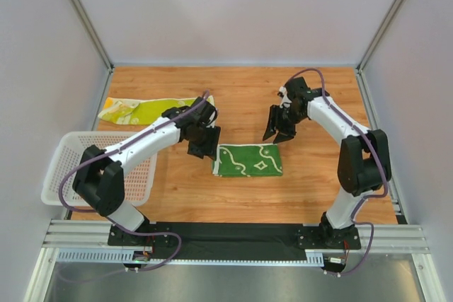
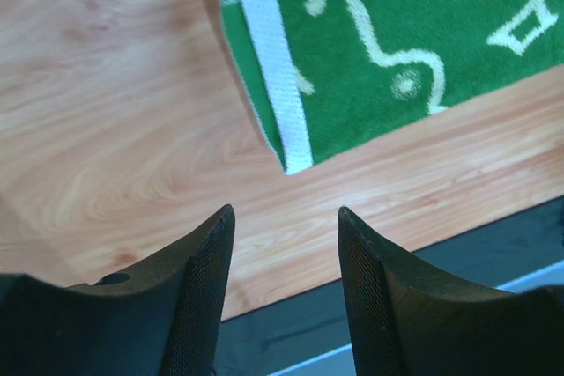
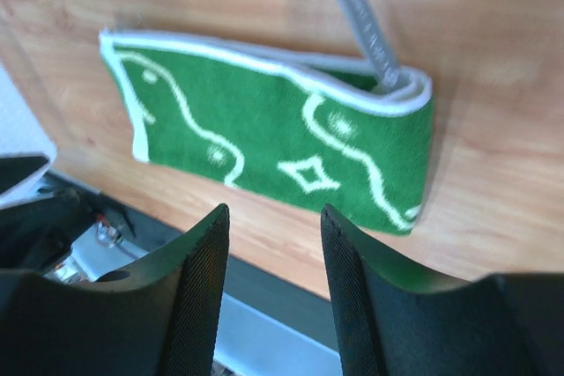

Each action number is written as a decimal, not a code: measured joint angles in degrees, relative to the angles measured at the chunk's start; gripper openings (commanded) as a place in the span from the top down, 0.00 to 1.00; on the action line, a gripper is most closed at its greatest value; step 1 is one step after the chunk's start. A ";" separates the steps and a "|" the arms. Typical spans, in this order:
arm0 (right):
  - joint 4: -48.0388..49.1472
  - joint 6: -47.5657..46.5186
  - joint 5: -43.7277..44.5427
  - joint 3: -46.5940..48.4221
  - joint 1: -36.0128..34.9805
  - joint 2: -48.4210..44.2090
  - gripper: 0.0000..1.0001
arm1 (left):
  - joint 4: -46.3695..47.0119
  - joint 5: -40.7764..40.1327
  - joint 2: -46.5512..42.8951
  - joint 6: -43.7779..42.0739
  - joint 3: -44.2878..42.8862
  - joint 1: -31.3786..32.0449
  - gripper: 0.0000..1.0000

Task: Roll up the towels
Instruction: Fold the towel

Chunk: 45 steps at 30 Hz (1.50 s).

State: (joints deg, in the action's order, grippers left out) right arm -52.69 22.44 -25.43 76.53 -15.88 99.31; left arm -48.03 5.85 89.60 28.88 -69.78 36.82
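A green towel (image 1: 248,160) with white swirls lies folded flat on the wooden table, also seen in the left wrist view (image 2: 388,41) and the right wrist view (image 3: 264,138). A lime-yellow towel (image 1: 145,110) lies crumpled at the far left. My left gripper (image 1: 204,141) hovers at the green towel's left end, open, nothing between its fingers (image 2: 207,279). My right gripper (image 1: 278,132) hangs above the towel's far right corner, open and empty too.
A white mesh basket (image 1: 64,167) stands at the left edge beside the left arm. Grey walls close the table on three sides. A black strip and metal rail (image 1: 233,235) run along the near edge.
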 measured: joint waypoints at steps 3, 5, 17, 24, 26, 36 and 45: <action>-1.51 -1.31 3.61 4.09 0.00 4.48 0.53 | 0.70 2.47 1.03 1.36 1.20 0.98 0.42; -2.14 -1.99 6.43 5.25 0.00 7.32 0.53 | 1.22 4.33 1.84 2.43 2.56 1.38 0.42; -3.41 -3.80 13.03 4.26 0.00 14.56 0.53 | 6.01 8.76 10.58 6.49 4.90 1.79 0.42; -3.39 -4.13 13.66 3.89 0.00 14.82 0.53 | 6.82 9.40 15.23 7.91 4.85 1.73 0.57; -3.39 -4.15 13.79 3.89 0.00 14.84 0.53 | 7.13 9.27 15.47 8.35 4.96 1.81 0.71; -2.99 -4.11 13.53 1.20 -0.07 14.47 0.54 | 5.44 9.49 17.55 8.17 3.32 1.75 1.00; -2.99 -4.33 13.73 1.16 -0.07 14.27 0.53 | 4.00 9.07 18.10 5.88 2.16 -2.91 1.00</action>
State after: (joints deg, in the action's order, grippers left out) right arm -55.68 18.11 -11.70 77.69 -15.94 113.58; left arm -44.03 14.92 107.70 34.76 -67.61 33.91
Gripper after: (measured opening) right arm 0.465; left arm 0.029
